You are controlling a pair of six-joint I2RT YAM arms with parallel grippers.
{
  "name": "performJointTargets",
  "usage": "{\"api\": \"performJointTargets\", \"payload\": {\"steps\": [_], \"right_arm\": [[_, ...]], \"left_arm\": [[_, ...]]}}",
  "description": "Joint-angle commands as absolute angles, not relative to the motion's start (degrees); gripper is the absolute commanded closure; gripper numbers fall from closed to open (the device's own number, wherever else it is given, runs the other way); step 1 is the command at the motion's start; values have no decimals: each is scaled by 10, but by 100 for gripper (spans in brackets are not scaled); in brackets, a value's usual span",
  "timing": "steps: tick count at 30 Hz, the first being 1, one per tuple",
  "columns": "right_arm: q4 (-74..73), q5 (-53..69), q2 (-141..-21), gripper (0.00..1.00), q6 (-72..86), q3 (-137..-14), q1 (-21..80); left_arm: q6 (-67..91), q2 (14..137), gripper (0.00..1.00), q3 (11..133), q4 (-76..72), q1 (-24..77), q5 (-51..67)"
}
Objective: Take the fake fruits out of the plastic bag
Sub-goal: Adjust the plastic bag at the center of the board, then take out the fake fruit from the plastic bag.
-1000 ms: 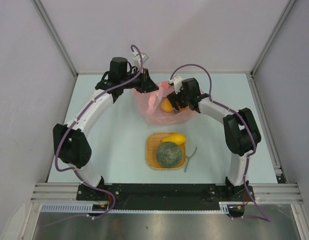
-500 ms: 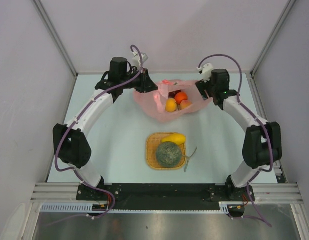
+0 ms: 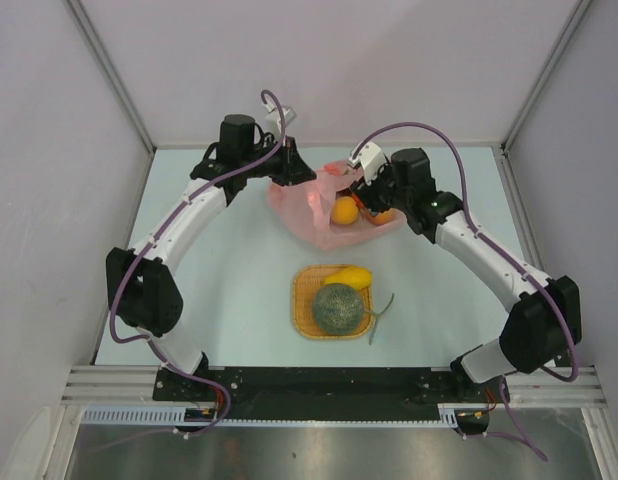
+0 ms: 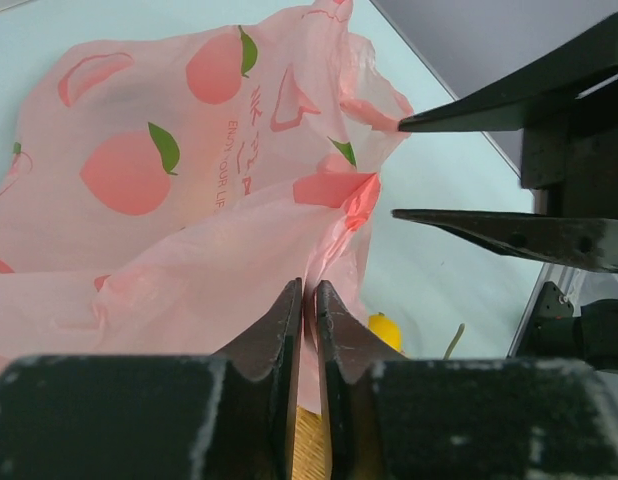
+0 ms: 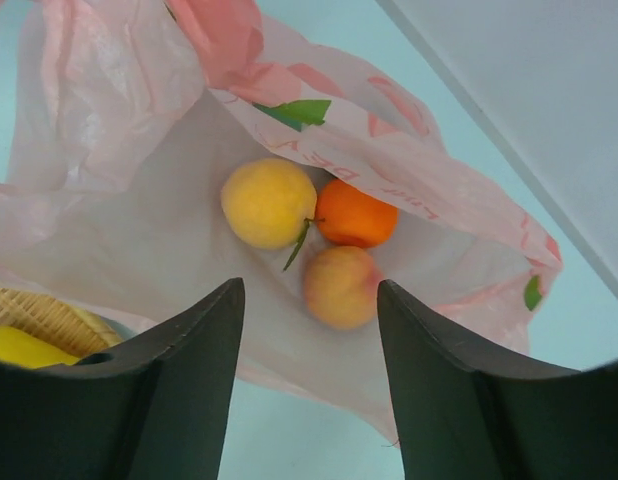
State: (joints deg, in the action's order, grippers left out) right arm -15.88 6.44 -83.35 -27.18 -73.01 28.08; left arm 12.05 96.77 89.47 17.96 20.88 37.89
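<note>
Overhead view: two white robot arms curve in from the near edge of a pale blue-green table (image 3: 219,280) towards a thin, crinkly, translucent pink plastic bag (image 3: 314,222) lying slumped at the far middle of the table. The bag is printed with peaches and green leaves.

The left gripper (image 3: 292,172) sits at the bag's far left edge. Its wrist camera shows the two dark fingers (image 4: 287,330) pressed together with a fold of the pink film pinched between them. The right gripper (image 3: 369,198) hangs over the bag's open mouth on the right side, its jaws spread wide and holding nothing. The left wrist camera also catches those two pointed fingers, apart, just beyond a bag handle.

The right wrist camera looks down into the bag, where three small fruits lie bunched together on the film. A round yellow fruit (image 5: 269,202) is on the left, a round orange fruit (image 5: 355,214) touches it on the right, and a round peach-coloured fruit (image 5: 340,286) rests against them on the nearer side.

Nearer the arm bases, close to the bag but apart from it, lies a square woven tan basket (image 3: 301,290). In it stands a large grey-green netted melon (image 3: 339,308), its stem pointing right past the basket's edge. A yellow oblong mango (image 3: 351,277) lies right against the melon at the basket's far edge
</note>
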Motion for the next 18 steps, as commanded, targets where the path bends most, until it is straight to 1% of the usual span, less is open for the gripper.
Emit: {"api": "performJointTargets", "payload": {"steps": [1, 2, 3, 4, 7, 10, 11, 12, 14, 18], "right_arm": [[-135, 84, -886, 43, -279, -731, 277], [-134, 84, -896, 45, -282, -731, 273], [-132, 89, -908, 46, -282, -732, 263], [-132, 97, -927, 47, -280, -733, 255], [-125, 91, -966, 45, -279, -736, 239], [-99, 62, -982, 31, -270, -737, 230], [-91, 42, -988, 23, -267, -737, 230], [-80, 34, -992, 19, -267, -737, 229], [-72, 19, -1006, 13, -272, -737, 229], [-60, 17, -1030, 10, -267, -739, 224]], "left_arm": [[122, 955, 90, 895, 170, 212, 384], [121, 954, 92, 894, 170, 212, 384], [121, 953, 95, 893, 170, 213, 384], [120, 951, 100, 891, 169, 213, 383], [119, 947, 100, 886, 168, 213, 392], [120, 941, 100, 881, 167, 212, 392], [119, 941, 100, 879, 166, 212, 392], [118, 940, 100, 878, 168, 212, 390], [118, 939, 100, 875, 166, 212, 389], [126, 938, 100, 867, 159, 212, 389]]}}
